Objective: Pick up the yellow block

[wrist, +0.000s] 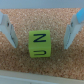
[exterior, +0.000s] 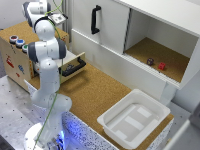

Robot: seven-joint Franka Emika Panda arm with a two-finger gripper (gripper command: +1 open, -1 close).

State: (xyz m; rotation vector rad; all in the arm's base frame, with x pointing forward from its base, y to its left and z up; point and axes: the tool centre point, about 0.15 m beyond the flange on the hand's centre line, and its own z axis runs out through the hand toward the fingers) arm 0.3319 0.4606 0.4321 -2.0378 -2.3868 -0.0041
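The yellow block (wrist: 39,44) lies on a cork surface (wrist: 42,17) in the wrist view, with the black letters N and U on its faces. My gripper (wrist: 40,44) is open and straddles it, one finger (wrist: 9,31) on each side with a clear gap to the block. In the exterior view the arm's hand (exterior: 54,18) is up at the back on the exterior view's left. The block and the fingertips are hidden there.
A white bin (exterior: 107,122) sits at the front of the cork counter. The open cabinet holds a red block (exterior: 162,65) and a dark object (exterior: 150,61). An open drawer (exterior: 72,66) juts out beside the arm. A wooden box (exterior: 15,62) carries coloured round caps.
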